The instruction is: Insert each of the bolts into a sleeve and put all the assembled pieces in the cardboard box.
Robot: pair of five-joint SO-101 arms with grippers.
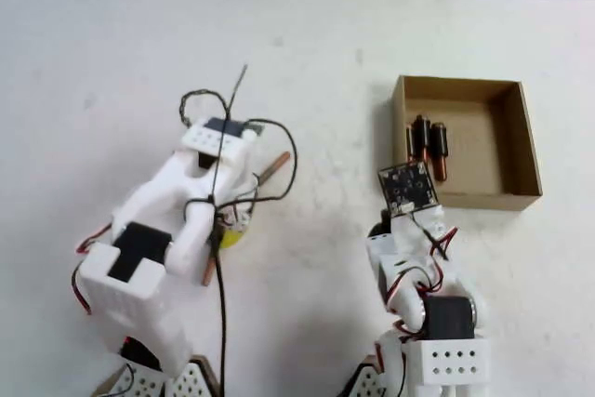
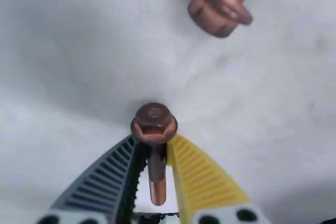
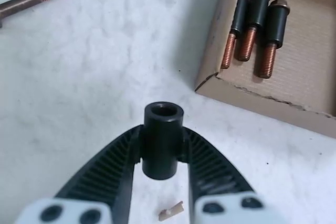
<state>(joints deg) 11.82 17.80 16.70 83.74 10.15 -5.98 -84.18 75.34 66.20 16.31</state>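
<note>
The open-topped cardboard box (image 1: 523,141) holds three assembled pieces (image 3: 257,24), copper bolts in black sleeves, lying flat side by side near one wall with their threaded ends toward the box's near wall. Just outside the box's near corner, a short black sleeve (image 3: 163,140) with its bore open is clamped in the right gripper (image 3: 163,132). Well apart from the box, a bare copper flange-head bolt (image 2: 153,129) is pinched by its shank in the left gripper (image 2: 153,141), and another bolt (image 1: 274,170) lies loose on the table between it and the box.
</note>
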